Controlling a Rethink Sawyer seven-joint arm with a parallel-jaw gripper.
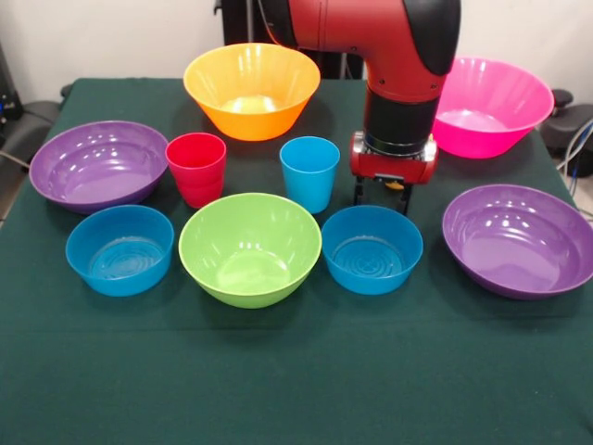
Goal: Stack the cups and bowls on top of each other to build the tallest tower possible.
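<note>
Every cup and bowl stands alone on the green cloth; no tower is in view. At the back are an orange bowl [250,88] and a pink bowl [486,107]. The middle row holds a purple bowl [97,162], a red cup [195,169] and a blue cup [309,173]. In front are a blue bowl [119,250], a lime green bowl [250,248], a second blue bowl [372,250] and a second purple bowl [519,239]. My gripper [382,198] hangs low just behind the right blue bowl, right of the blue cup, open and holding nothing.
The red and black arm [398,65] comes down between the orange and pink bowls. The table [296,380] shows a wide strip of bare cloth in front of the bowls. Dark equipment and cables sit beyond both side edges.
</note>
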